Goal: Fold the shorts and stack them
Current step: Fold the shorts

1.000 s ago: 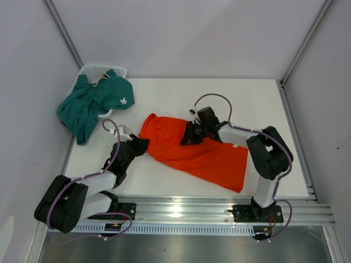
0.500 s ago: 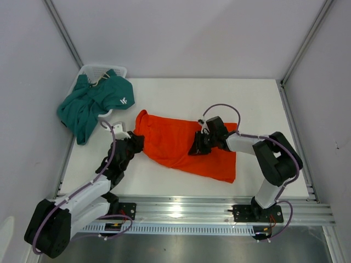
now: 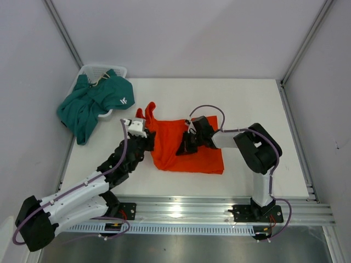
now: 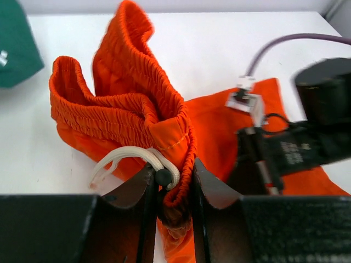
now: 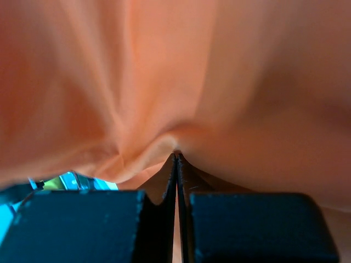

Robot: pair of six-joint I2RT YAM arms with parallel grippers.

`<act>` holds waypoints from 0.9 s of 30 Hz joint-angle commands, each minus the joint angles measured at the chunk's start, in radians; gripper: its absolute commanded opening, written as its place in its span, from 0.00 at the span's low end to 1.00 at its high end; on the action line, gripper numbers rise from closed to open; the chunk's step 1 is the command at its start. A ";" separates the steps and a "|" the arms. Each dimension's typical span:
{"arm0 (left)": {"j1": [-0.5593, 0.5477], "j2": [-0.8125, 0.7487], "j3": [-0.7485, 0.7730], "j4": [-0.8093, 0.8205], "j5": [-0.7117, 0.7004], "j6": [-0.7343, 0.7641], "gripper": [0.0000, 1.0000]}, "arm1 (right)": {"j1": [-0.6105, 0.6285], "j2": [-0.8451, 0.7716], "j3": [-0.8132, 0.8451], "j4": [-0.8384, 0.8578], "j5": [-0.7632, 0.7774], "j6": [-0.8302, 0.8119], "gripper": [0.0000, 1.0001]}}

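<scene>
The orange-red shorts [image 3: 208, 159] lie folded near the table's middle, with the waistband bunched up at their left end. My left gripper [image 3: 147, 139] is shut on that gathered waistband [image 4: 126, 104], and the white drawstring [image 4: 131, 156] loops over one finger. My right gripper [image 3: 184, 149] rests on the shorts' middle. Its jaws are pressed together, and thin orange fabric [image 5: 164, 66] puckers at their tips [image 5: 176, 156]. The teal green shorts [image 3: 90, 107] hang out of the basket at the far left.
A white mesh basket [image 3: 96, 70] stands at the table's back left corner, under the teal shorts. The metal rail [image 3: 219, 211] with both arm bases runs along the near edge. Grey walls close in the table on three sides.
My left gripper has lifted the waistband, folding the orange shorts into a shorter shape. The right gripper has moved left on the cloth, and its jaws have closed tight.
</scene>
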 commanded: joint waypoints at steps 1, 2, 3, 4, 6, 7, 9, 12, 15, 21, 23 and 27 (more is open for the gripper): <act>-0.119 0.037 0.088 0.007 -0.130 0.162 0.00 | 0.043 0.090 0.046 -0.019 0.059 0.013 0.01; -0.141 0.043 0.090 0.030 -0.141 0.203 0.00 | 0.049 0.101 0.062 -0.022 0.059 0.021 0.01; -0.161 0.048 0.090 0.044 -0.145 0.226 0.00 | 0.058 0.110 0.077 -0.026 0.059 0.026 0.00; -0.193 0.059 0.090 0.052 -0.155 0.258 0.00 | 0.073 0.127 0.103 -0.027 0.059 0.029 0.01; -0.213 0.071 0.096 0.055 -0.159 0.265 0.00 | 0.084 0.137 0.129 -0.037 0.057 0.036 0.00; -0.224 0.077 0.099 0.052 -0.153 0.288 0.00 | 0.090 0.141 0.146 -0.037 0.054 0.040 0.00; -0.233 0.092 0.102 0.044 -0.144 0.308 0.00 | 0.092 0.131 0.154 -0.037 0.048 0.047 0.01; -0.246 0.124 0.122 0.026 -0.153 0.306 0.00 | 0.081 0.086 0.168 -0.066 0.049 0.046 0.03; -0.256 0.164 0.138 0.021 -0.191 0.305 0.00 | 0.055 0.001 0.157 -0.088 0.062 0.046 0.06; -0.267 0.166 0.124 0.055 -0.199 0.308 0.00 | -0.002 -0.109 0.152 -0.151 0.017 0.040 0.09; -0.279 0.157 0.122 0.064 -0.199 0.315 0.00 | -0.011 -0.108 0.177 -0.184 0.016 0.029 0.10; -0.310 0.164 0.150 0.058 -0.208 0.338 0.00 | -0.023 -0.051 0.260 -0.208 0.002 0.023 0.11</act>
